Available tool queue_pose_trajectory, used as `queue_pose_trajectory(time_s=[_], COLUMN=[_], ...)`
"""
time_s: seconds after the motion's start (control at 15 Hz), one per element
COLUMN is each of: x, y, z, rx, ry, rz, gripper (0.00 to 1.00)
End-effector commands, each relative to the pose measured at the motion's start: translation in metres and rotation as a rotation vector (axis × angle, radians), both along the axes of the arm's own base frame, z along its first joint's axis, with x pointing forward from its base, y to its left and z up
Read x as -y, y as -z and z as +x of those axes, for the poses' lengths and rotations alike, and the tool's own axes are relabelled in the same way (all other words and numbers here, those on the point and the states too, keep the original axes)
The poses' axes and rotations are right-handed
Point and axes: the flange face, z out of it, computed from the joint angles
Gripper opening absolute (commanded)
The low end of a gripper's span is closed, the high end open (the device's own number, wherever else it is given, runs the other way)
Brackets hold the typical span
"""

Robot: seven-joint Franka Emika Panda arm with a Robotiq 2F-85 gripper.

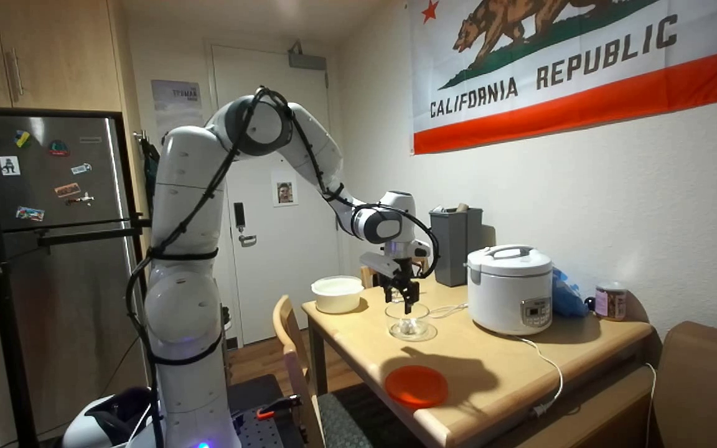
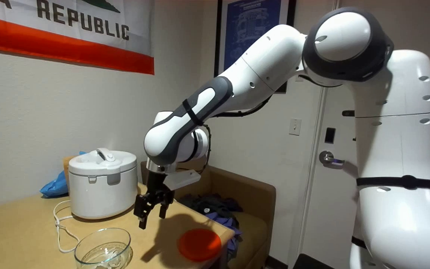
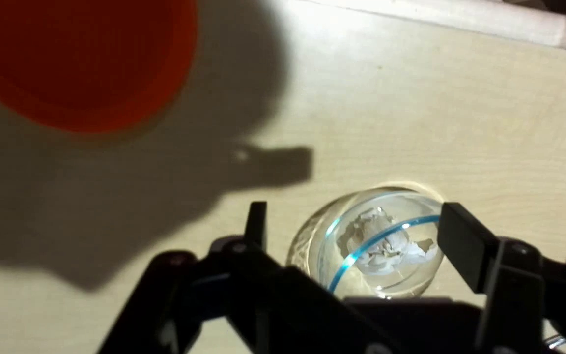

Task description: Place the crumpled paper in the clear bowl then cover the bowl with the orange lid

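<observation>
From left to right in the wrist view, we come first to the lid [image 3: 81,59], flat on the tabletop [image 3: 396,108] at ten o'clock from the bowl [image 3: 376,239] and apart from it. Then we meet the claw [image 3: 356,220], spread wide, a clear gap between its tips and nothing that we can see in its hold; in both exterior views it hangs above the tabletop, pointing down near the bowl. Inside the bowl we find the paper [image 3: 391,247], white and crumpled, lying low. Farther right, in an exterior view, the cooker [image 1: 501,295] stands between two and three o'clock from the bowl. By our reckoning the first half of the task is done, since the paper is in; the second half is wholly left, for the bowl has no cover and the lid lies ungrasped. We think the claw should now turn toward the lid, though so low a disc may prove awkward to pinch.
</observation>
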Motion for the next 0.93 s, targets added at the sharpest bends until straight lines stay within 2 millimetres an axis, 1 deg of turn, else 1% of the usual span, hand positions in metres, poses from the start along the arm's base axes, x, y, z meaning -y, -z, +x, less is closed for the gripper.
queue_pose_trajectory(time_s=[0.0, 0.07, 0.2, 0.33, 0.47, 0.6, 0.67, 0.73, 0.8, 0.87], x=[0.031, 0.042, 0.058, 0.070, 0.080, 0.087, 0.085, 0.079, 0.084, 0.083], y=[-0.008, -0.005, 0.005, 0.015, 0.027, 0.038, 0.041, 0.039, 0.042, 0.043], z=[-0.064, -0.081, -0.107, -0.127, -0.142, -0.151, -0.152, -0.149, -0.146, -0.146], rx=[-0.010, -0.024, -0.053, -0.078, -0.093, -0.106, -0.110, -0.102, -0.131, -0.129], ry=[0.162, 0.222, 0.308, 0.387, 0.463, 0.524, 0.515, 0.474, 0.492, 0.484], rz=[0.027, 0.047, 0.096, 0.144, 0.176, 0.205, 0.216, 0.223, 0.203, 0.209], gripper=[1.00, 1.00, 1.00, 1.00, 1.00, 1.00, 1.00, 1.00, 1.00, 1.00])
